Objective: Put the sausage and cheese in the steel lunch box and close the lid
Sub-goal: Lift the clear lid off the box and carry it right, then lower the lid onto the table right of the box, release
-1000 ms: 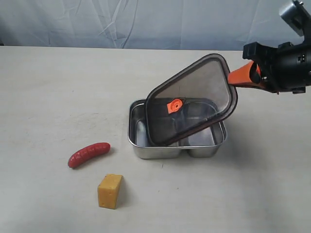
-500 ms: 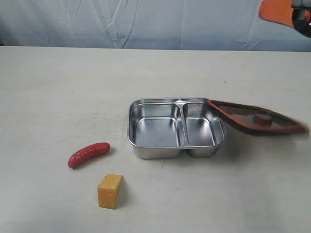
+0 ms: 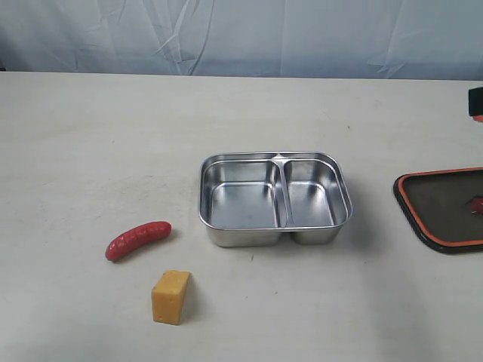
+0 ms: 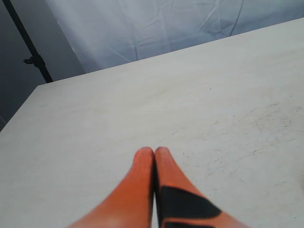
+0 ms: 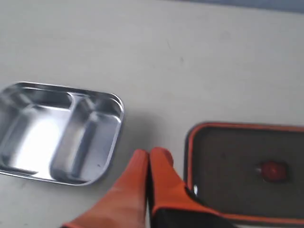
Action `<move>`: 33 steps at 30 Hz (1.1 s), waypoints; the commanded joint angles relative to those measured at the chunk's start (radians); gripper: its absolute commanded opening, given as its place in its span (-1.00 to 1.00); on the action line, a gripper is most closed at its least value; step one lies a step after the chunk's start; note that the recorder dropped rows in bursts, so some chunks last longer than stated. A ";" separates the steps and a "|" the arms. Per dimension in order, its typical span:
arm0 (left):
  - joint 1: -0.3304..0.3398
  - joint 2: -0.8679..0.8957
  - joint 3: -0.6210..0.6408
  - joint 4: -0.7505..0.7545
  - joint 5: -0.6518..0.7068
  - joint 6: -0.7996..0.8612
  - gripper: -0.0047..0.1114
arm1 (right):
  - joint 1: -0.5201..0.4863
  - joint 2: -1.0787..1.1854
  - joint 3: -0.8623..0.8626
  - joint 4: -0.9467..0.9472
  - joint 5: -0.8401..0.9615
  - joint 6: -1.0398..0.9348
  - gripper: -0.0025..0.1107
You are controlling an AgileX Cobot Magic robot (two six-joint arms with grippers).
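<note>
The steel lunch box [image 3: 275,200] sits open in the middle of the table, both compartments bare; it also shows in the right wrist view [image 5: 57,133]. The lid [image 3: 445,207] lies flat, orange seal up, to the box's right, cut by the frame edge. In the right wrist view the lid [image 5: 247,171] lies beside my right gripper [image 5: 151,154], which is shut on nothing, above the table between box and lid. The red sausage [image 3: 137,240] and the yellow cheese [image 3: 170,296] lie left of the box. My left gripper [image 4: 154,153] is shut and empty over bare table.
A pale blue cloth backdrop [image 3: 241,34] hangs behind the table's far edge. A dark stand pole [image 4: 28,45] stands off the table corner in the left wrist view. A small part of the right arm [image 3: 476,102] shows at the right edge.
The lid, held tilted over the box a second ago, swung to the right and now lies flat on the table. The right gripper let it go and withdrew.
</note>
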 commanded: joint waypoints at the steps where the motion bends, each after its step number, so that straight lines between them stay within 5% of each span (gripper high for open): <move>1: 0.003 -0.005 0.002 0.000 -0.014 -0.004 -0.92 | 0.000 0.156 0.001 -0.111 0.020 0.107 -0.97; 9: 0.003 -0.005 0.002 0.000 -0.014 -0.004 -0.92 | 0.000 0.560 0.001 -0.286 -0.039 0.276 -0.97; 17: 0.003 -0.005 0.002 0.000 -0.014 -0.004 -0.92 | 0.000 0.813 0.001 -0.255 -0.122 0.283 -0.97; 33: 0.003 -0.005 0.002 0.000 -0.014 -0.004 -0.92 | 0.000 0.664 0.001 -0.203 -0.047 0.320 -0.97</move>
